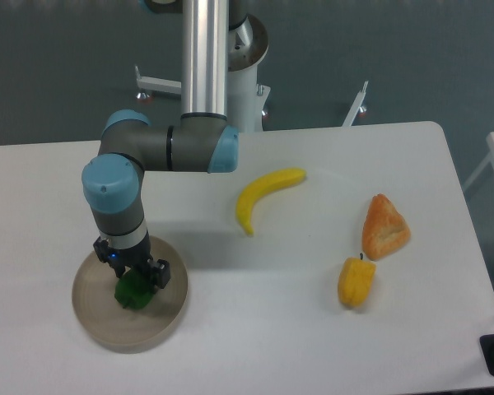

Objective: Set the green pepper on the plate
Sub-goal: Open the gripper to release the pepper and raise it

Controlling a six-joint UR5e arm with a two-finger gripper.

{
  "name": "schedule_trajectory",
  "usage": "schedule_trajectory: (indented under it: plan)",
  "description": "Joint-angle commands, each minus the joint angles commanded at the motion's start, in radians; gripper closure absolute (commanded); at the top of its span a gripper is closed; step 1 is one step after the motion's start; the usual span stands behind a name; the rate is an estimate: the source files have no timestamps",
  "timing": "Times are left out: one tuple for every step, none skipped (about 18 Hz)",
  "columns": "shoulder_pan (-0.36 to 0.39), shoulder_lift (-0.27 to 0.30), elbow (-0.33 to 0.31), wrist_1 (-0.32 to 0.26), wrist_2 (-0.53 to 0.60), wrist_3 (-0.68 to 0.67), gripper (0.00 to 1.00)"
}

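Note:
The green pepper (133, 291), small and glossy dark green, is over the middle of the round beige-tan plate (160, 317) at the table's front left. My gripper (135, 278) points straight down directly over it, its dark fingers on either side of the pepper's top. Whether the fingers are closed on the pepper or open around it I cannot tell, as the wrist hides the contact. I cannot tell whether the pepper rests on the plate or hangs just above it.
A yellow banana (263, 194) lies mid-table. A yellow pepper (356, 281) and an orange-brown croissant (384, 227) lie to the right. The arm's base column (204, 58) stands at the back edge.

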Motion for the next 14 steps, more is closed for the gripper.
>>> schedule_trajectory:
  plan:
    - [0.0, 0.002, 0.0, 0.0, 0.0, 0.0, 0.0]
    - [0.0, 0.003, 0.0, 0.0, 0.0, 0.0, 0.0]
    - [0.002, 0.008, 0.0, -0.002, 0.0, 0.002, 0.0]
    - [0.002, 0.015, -0.002, -0.002, 0.0, 0.003, 0.0]
    - [0.005, 0.02, 0.0, -0.003, -0.002, 0.012, 0.0]
    - [0.009, 0.031, -0.002, -0.006, -0.002, 0.017, 0.0]
    - [0.015, 0.043, 0.0, -0.011, 0.003, 0.024, 0.0]
    - [0.031, 0.046, -0.002, -0.014, 0.002, 0.034, 0.0]
    - [0.044, 0.054, -0.002, -0.014, 0.002, 0.047, 0.0]
    - [0.058, 0.061, -0.003, -0.015, 0.002, 0.07, 0.0]
    - [0.077, 0.067, -0.003, -0.017, 0.006, 0.096, 0.0]
    - [0.093, 0.068, -0.008, -0.018, 0.009, 0.121, 0.0]
    - [0.113, 0.071, -0.018, -0.023, 0.011, 0.152, 0.0]
    - [0.136, 0.083, -0.028, -0.026, 0.011, 0.188, 0.0]
